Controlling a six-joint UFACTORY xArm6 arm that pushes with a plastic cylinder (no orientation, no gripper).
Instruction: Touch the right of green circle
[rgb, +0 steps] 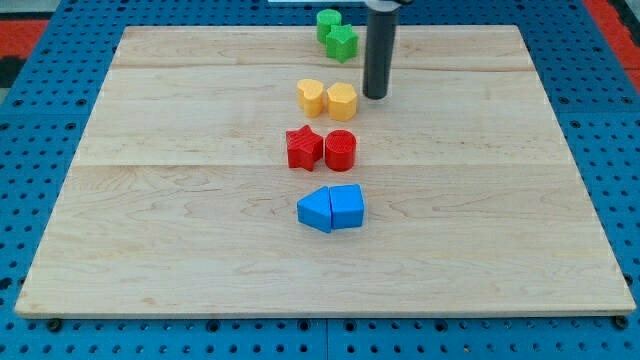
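The green circle (328, 20) sits at the view's top edge of the wooden board (180, 180), touching a green star (343, 42) just below and to its right. My tip (375, 96) rests on the board to the right of the yellow hexagon (342, 100), well below and to the right of the green circle and apart from it. The dark rod rises from the tip to the view's top edge.
A yellow heart (312, 96) lies left of the yellow hexagon. A red star (304, 148) and a red cylinder (340, 150) lie below them. Two blue blocks (332, 208) touch each other lower still. Blue pegboard surrounds the board.
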